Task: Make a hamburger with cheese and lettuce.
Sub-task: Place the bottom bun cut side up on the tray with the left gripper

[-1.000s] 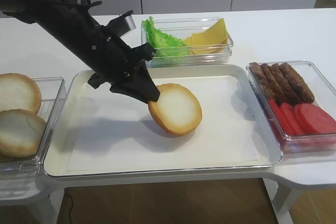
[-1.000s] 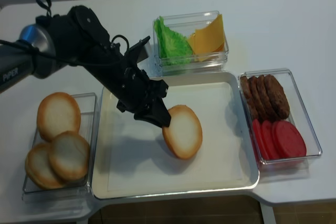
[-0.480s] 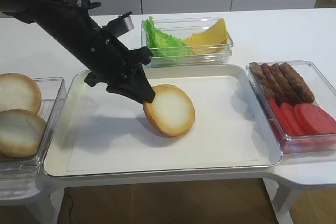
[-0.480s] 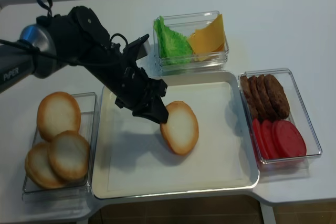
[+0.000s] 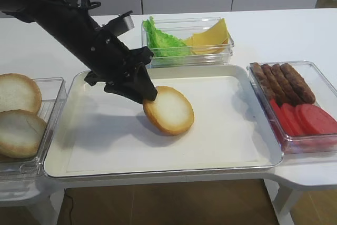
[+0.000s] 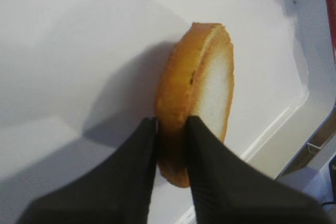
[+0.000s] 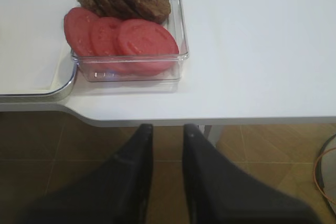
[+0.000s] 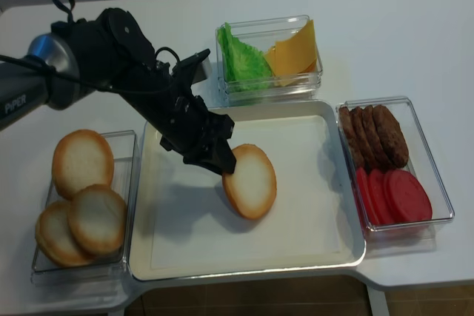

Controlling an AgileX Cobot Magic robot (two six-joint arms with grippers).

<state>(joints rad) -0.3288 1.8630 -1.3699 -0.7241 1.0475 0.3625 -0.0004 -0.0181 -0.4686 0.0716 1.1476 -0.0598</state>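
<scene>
A: Item one, the hamburger point(image 5: 168, 110): a single bun half, held on edge over the tray point(image 5: 221, 154), pale face tilted toward the camera. Since a second ago it has drifted left and sunk; its lower rim now looks to touch the tray liner, though the wrist view leaves that uncertain.

B: Holder?

A: The left gripper point(image 6: 170, 148), jaws opening to release the bun's rim. Judgement: the base is about to be laid flat, so toppings come next.

B: Toppings, location?

A: The cheese point(image 5: 210, 36) and the lettuce point(image 5: 160, 39), side by side in the clear box behind the tray, untouched.

B: The right gripper point(image 7: 167, 145)?

A: Parked off the desk's front edge, jaws nearly together, holding nothing.

B: Obscured entries?

A: The bun's underside, and the bun rim nearest the arm, are hidden by the black fingers.
</scene>
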